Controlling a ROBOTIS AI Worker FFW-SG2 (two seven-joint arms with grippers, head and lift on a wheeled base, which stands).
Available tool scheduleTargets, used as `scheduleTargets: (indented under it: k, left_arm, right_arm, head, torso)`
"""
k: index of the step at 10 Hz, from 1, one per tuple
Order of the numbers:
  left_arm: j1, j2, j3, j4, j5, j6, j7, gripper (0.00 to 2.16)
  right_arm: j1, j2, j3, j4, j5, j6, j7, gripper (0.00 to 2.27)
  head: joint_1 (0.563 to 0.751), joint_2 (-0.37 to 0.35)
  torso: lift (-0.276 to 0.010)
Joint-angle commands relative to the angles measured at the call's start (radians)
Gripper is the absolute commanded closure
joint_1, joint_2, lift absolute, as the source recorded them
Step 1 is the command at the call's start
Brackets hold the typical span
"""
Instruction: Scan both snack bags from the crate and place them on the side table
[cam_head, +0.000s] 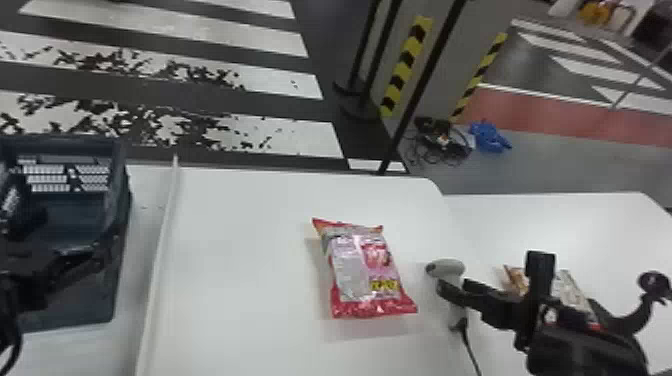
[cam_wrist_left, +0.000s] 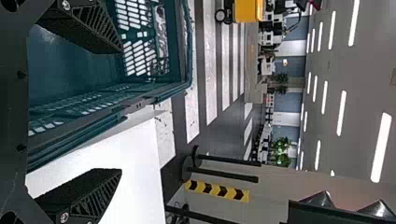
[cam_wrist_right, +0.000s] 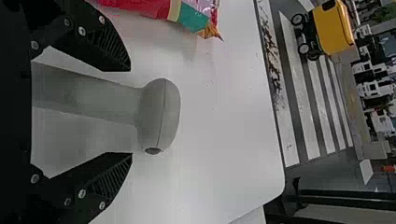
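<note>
We can read no words or numbers. On the red bag (cam_head: 350, 275) we see a printed label and yellow lettering (cam_head: 384, 285) we cannot make out; yellow-and-black chevrons (cam_head: 406, 65) mark the grey pillar (cam_head: 452, 55).

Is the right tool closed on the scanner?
No, the right tool is open, with white table showing between its fingers and the scanner.

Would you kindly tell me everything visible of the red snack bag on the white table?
The glossy red snack bag, plastic-looking, rectangular and plump, has crimped ends, a pale printed panel, yellow print and a teal band. Apparently unopened, it lies on the white table, between the dark plastic crate and the grey handheld scanner. Only the table touches it.
</note>
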Motion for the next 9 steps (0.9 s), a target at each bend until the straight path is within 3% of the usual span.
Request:
scheduleTargets:
  k: [1, 2, 3, 4, 5, 7, 9]
  left_arm:
    - [-0.001, -0.002, 0.0, 0.003, 0.0, 0.0, -0.001, 0.09]
    - [-0.003, -0.002, -0.002, 0.003, 0.0, 0.0, -0.003, 0.09]
    - [-0.001, 0.0, -0.002, 0.003, 0.0, 0.0, -0.003, 0.09]
    - [-0.001, 0.0, -0.002, 0.003, 0.0, 0.0, -0.003, 0.09]
    - [-0.001, 0.0, -0.002, 0.006, 0.0, 0.0, -0.003, 0.09]
    - [0.001, 0.001, -0.002, 0.004, 0.0, 0.0, -0.003, 0.09]
    - [0.001, 0.001, -0.006, 0.003, 0.0, 0.0, -0.003, 0.09]
  right_arm:
    - [-0.012, -0.018, 0.004, 0.027, 0.021, 0.007, 0.001, 0.68]
    - [-0.013, -0.021, 0.008, 0.032, 0.041, 0.023, 0.003, 1.27]
    - [-0.015, -0.023, 0.011, 0.035, 0.053, 0.032, 0.009, 1.71]
    - [-0.015, -0.024, 0.016, 0.036, 0.066, 0.035, 0.018, 1.83]
    - [-0.015, -0.021, 0.019, 0.036, 0.064, 0.038, 0.018, 2.23]
    - [-0.001, -0.003, 0.013, -0.02, 0.049, 0.078, 0.018, 2.23]
    - [0.01, 0.04, 0.018, -0.157, 0.032, 0.188, 0.02, 2.24]
  head:
    - [0.695, -0.35]
    - [0.695, -0.35]
    - [0.695, -0.35]
    - [0.695, -0.35]
    - [0.695, -0.35]
    - [0.695, -0.35]
    - [0.695, -0.35]
  torso:
    - [-0.098]
    - [-0.098]
    - [-0.098]
    - [-0.098]
    - [-0.098]
    - [-0.098]
    - [-0.098]
